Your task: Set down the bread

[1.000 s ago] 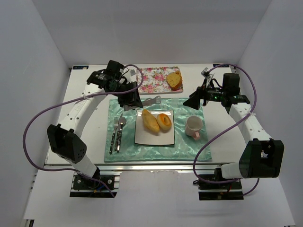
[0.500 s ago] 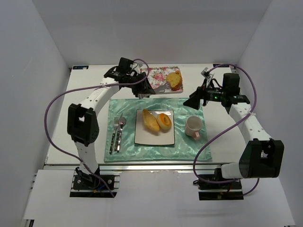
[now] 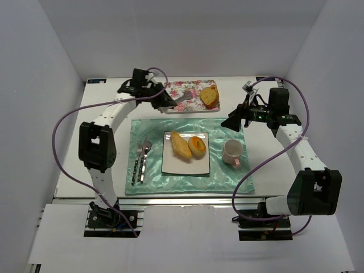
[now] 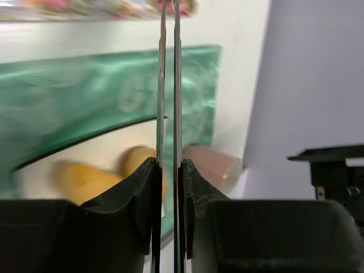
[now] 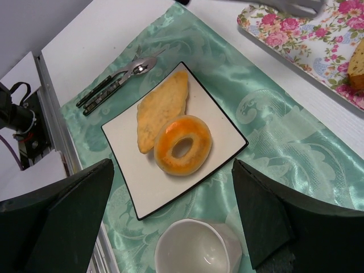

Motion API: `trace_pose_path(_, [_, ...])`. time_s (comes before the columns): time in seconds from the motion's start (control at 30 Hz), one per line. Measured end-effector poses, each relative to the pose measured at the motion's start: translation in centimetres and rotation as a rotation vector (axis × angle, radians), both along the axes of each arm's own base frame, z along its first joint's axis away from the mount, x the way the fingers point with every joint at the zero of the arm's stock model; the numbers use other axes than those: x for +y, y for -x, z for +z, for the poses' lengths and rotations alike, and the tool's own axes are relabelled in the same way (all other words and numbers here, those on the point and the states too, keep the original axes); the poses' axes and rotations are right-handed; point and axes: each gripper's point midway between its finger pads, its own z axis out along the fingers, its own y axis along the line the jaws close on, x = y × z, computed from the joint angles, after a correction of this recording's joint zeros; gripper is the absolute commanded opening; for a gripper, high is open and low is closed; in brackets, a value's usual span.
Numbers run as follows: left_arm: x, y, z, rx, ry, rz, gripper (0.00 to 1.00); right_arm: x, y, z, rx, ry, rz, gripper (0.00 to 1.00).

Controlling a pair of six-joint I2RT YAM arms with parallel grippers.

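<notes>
A long yellow roll (image 3: 181,145) and a round orange-centred bun (image 3: 197,145) lie on the white square plate (image 3: 170,165); both show in the right wrist view, the roll (image 5: 162,108) and the bun (image 5: 182,145). Browner crusty bread (image 3: 209,96) sits on the floral tray (image 3: 187,87). My left gripper (image 3: 165,101) is shut on metal tongs (image 3: 182,98) whose tips reach over the tray. In the left wrist view the gripper (image 4: 169,165) clamps the two thin blades of the tongs (image 4: 176,85). My right gripper (image 3: 236,120) is open and empty, above the mat's right side (image 5: 172,165).
A pink cup (image 3: 232,152) stands right of the plate on the green satin mat (image 3: 227,182). A fork and spoon (image 3: 141,159) lie left of the plate. The floral tray's near edge (image 5: 296,57) runs along the mat's far side.
My left gripper has moved with the tongs from over the mat's far edge back to the floral tray. The right arm has not moved.
</notes>
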Motion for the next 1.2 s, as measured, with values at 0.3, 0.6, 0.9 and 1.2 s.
trace_pose_path(0.3, [19.9, -0.1, 0.9, -0.151, -0.331, 0.367, 0.36, 0.0, 0.1, 0.1, -0.004, -0.001, 0.001, 0.89])
trace_pose_path(0.6, [29.9, 7.3, -5.4, -0.214, -0.803, 0.401, 0.44, 0.1, 0.1, 0.2, -0.005, -0.005, 0.007, 0.89])
trace_pose_path(0.9, [33.6, 11.7, -13.5, -0.142, -0.989, 0.283, 0.58, 0.1, 0.3, 0.1, -0.01, 0.001, 0.015, 0.89])
trace_pose_path(1.2, [33.5, 11.3, -15.0, -0.197, -1.0, 0.258, 0.74, 0.0, 0.1, 0.4, -0.017, 0.009, 0.02, 0.89])
